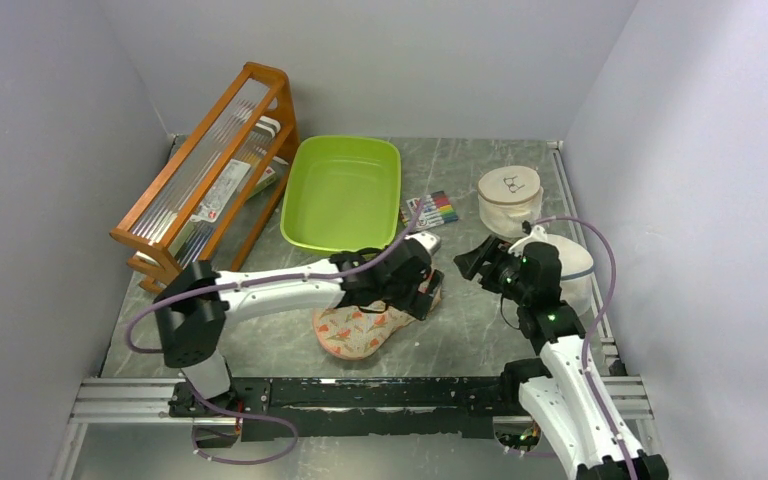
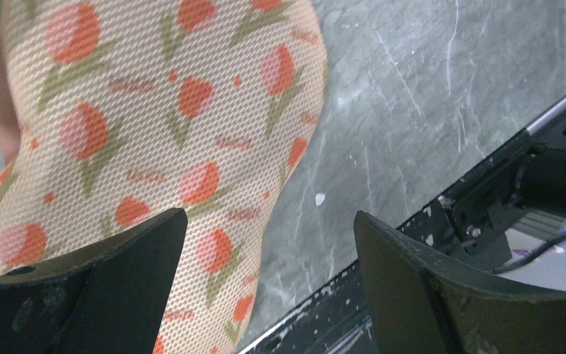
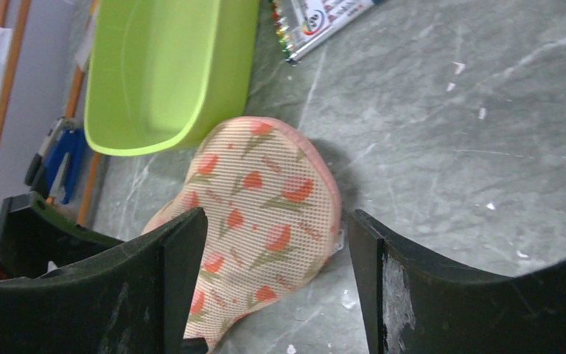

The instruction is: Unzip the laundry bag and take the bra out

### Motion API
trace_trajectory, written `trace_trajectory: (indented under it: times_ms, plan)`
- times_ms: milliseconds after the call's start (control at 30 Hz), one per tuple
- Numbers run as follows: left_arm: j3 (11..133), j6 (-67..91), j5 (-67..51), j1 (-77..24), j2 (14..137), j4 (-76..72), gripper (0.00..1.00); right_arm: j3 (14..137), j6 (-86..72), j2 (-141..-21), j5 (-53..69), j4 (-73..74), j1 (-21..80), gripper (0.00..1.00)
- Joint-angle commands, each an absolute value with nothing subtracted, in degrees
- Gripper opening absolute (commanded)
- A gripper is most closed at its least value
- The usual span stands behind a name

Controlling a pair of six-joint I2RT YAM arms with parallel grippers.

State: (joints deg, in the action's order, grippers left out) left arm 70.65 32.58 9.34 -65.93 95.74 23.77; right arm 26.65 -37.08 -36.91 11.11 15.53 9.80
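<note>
The laundry bag [image 1: 358, 332] lies closed on the table in front of the arms, cream-peach mesh with red tulip print and pink edging. My left gripper [image 1: 422, 300] hovers open over its right lobe. In the left wrist view the bag [image 2: 155, 133] fills the left side, one finger [image 2: 103, 287] sits above it, and the gripper [image 2: 269, 243] holds nothing. My right gripper [image 1: 465, 262] is to the right of the bag, open and pointing at it. In the right wrist view the bag [image 3: 265, 206] lies between and beyond the open gripper [image 3: 276, 228]. The bra is hidden.
A lime-green tub [image 1: 340, 190] stands behind the bag, with a wooden rack [image 1: 210, 170] to its left. A pack of markers [image 1: 432, 210] lies behind the bag, and two round white lidded tubs [image 1: 508, 198] [image 1: 565, 262] stand at the right. The black base rail [image 2: 413, 243] runs along the near edge.
</note>
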Motion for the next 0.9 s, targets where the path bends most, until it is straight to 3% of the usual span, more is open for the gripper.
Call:
trace_trajectory:
  times_ms: [0, 233, 333, 500, 600, 700, 767, 867]
  plan:
    - [76.4, 25.5, 15.4, -68.1, 101.1, 22.9, 0.96, 25.1, -33.3, -37.7, 18.0, 16.7, 4.1, 0.72]
    - [80.9, 13.0, 23.2, -71.7, 109.4, 19.9, 0.97, 24.0, -32.6, -37.8, 22.2, 16.6, -1.2, 0.71]
    - [80.3, 9.4, 25.2, -72.6, 111.8, 16.4, 0.89, 24.1, -32.2, -37.8, 22.2, 16.5, -1.2, 0.70]
    - [80.0, 8.1, 27.6, -73.6, 114.9, 14.2, 0.90, 22.9, -32.0, -38.7, 24.3, 15.6, -1.2, 0.70]
    - [80.4, 10.6, 31.1, -73.5, 116.1, 15.9, 0.70, 22.0, -32.0, -40.0, 25.7, 14.6, -1.2, 0.70]
    - [78.7, 13.5, 31.8, -73.2, 114.3, 17.0, 0.56, 21.1, -31.9, -41.6, 27.8, 13.3, -1.2, 0.68]
    - [75.2, 15.6, 29.3, -72.6, 111.0, 15.6, 0.40, 20.3, -31.7, -42.4, 29.1, 12.2, -1.2, 0.67]
    - [69.6, 18.6, 25.8, -71.4, 105.7, 13.9, 0.33, 19.6, -30.9, -43.6, 30.8, 10.5, -1.2, 0.67]
